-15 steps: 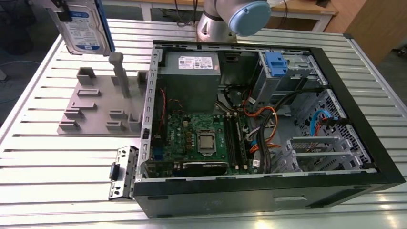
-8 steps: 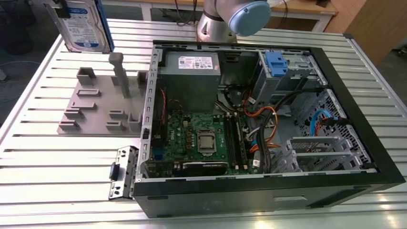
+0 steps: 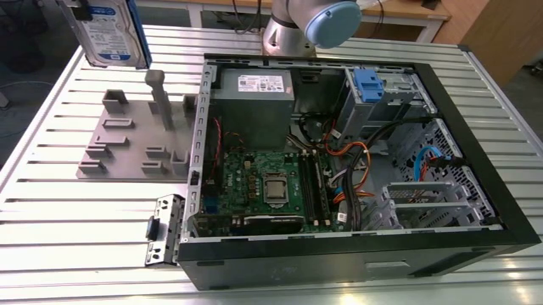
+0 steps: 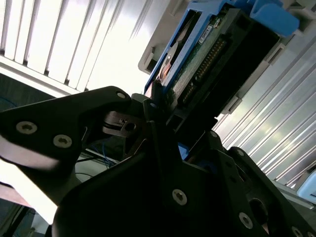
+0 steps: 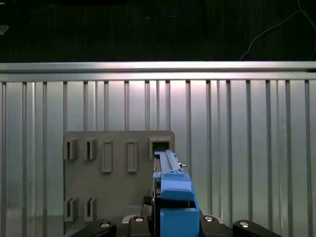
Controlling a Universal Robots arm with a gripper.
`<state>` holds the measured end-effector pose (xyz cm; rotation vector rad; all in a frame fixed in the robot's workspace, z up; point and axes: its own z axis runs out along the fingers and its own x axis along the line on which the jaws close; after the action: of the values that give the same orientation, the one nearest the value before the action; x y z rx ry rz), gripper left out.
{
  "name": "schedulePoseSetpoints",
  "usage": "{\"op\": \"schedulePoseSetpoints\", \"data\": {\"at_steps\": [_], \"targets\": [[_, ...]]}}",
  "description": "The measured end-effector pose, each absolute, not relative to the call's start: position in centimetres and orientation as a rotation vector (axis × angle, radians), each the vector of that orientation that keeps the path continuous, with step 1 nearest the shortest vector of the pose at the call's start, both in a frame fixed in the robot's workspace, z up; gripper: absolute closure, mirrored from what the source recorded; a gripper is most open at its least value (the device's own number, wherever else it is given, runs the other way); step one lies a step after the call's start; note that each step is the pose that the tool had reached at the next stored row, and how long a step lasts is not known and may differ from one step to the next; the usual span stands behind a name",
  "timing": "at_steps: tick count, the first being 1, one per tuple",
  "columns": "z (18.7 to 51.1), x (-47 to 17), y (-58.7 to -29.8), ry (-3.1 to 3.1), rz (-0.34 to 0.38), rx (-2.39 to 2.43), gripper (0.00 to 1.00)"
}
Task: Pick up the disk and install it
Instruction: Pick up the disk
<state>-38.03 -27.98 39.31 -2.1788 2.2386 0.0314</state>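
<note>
The disk (image 3: 108,30), a silver drive with a white-and-blue label in a blue bracket, hangs upright in the air at the exterior view's far left, above the grey holder rack (image 3: 127,143). In the second wrist view my gripper (image 4: 163,118) is shut on the disk (image 4: 197,54), with a black finger (image 4: 98,106) pressed to each side. In the first wrist view the disk (image 5: 172,190) appears edge-on over the grey holder rack (image 5: 116,177), lifted clear of its slots.
An open computer case (image 3: 475,159) lies on the slatted metal table (image 3: 76,216). Inside it are a grey power supply box (image 3: 253,105), a green motherboard (image 3: 267,187), a drive cage with a small blue clip (image 3: 367,82) and loose cables. The arm's base (image 3: 293,28) stands behind the case.
</note>
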Motion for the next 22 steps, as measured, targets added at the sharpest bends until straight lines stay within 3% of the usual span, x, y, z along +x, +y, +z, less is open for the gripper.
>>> {"op": "schedulePoseSetpoints", "data": {"at_steps": [22], "targets": [[41.1, -38.0, -28.0, 2.239, 0.031, -2.179, 0.64]]}}
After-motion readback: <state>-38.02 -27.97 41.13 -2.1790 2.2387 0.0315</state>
